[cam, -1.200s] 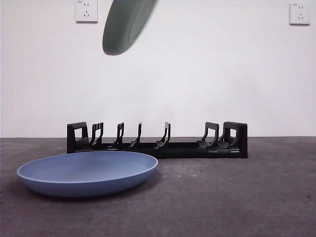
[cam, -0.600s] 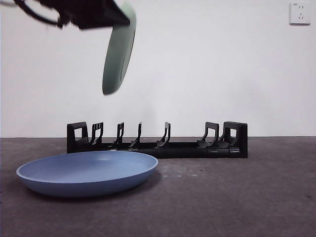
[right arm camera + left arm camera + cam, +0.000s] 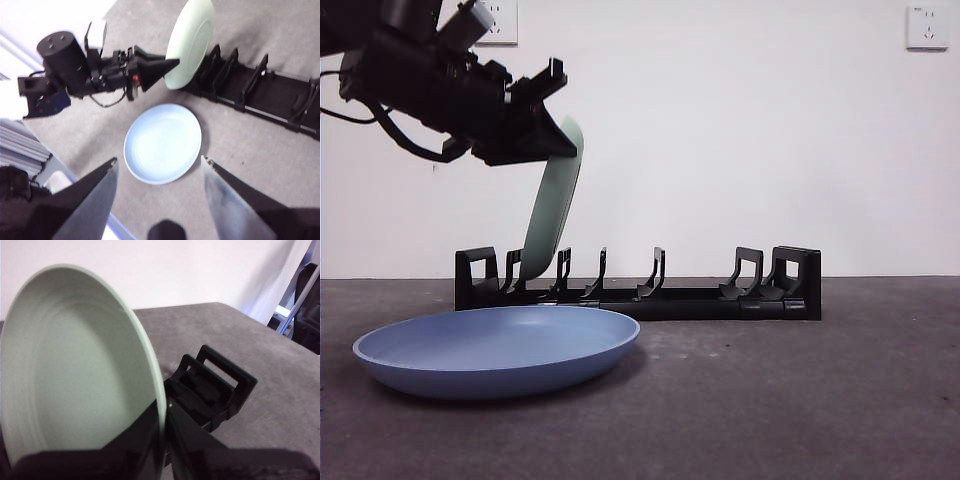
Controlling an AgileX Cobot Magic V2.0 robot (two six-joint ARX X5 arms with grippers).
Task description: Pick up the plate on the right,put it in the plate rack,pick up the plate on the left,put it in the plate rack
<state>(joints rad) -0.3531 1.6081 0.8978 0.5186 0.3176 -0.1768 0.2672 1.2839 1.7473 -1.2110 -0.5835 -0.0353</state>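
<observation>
My left gripper (image 3: 548,118) is shut on the rim of a pale green plate (image 3: 552,215), which it holds nearly upright and slightly tilted. The plate's lower edge reaches down among the prongs at the left end of the black plate rack (image 3: 700,300). In the left wrist view the green plate (image 3: 75,370) fills the left half of the frame, with the rack's boxy end (image 3: 215,390) just beyond it. A blue plate (image 3: 500,350) lies flat on the table in front of the rack's left half. My right gripper (image 3: 159,160) hangs open high above the blue plate (image 3: 162,142).
The grey table (image 3: 800,400) runs to a white wall with two sockets (image 3: 927,27). The rack's middle and right prongs (image 3: 655,275) hold nothing. The right wrist view shows the left arm (image 3: 75,70) reaching in beside the rack (image 3: 270,95).
The left arm has come down into view and lowered the green plate from high above until its bottom edge is among the rack's left prongs. The blue plate has not moved.
</observation>
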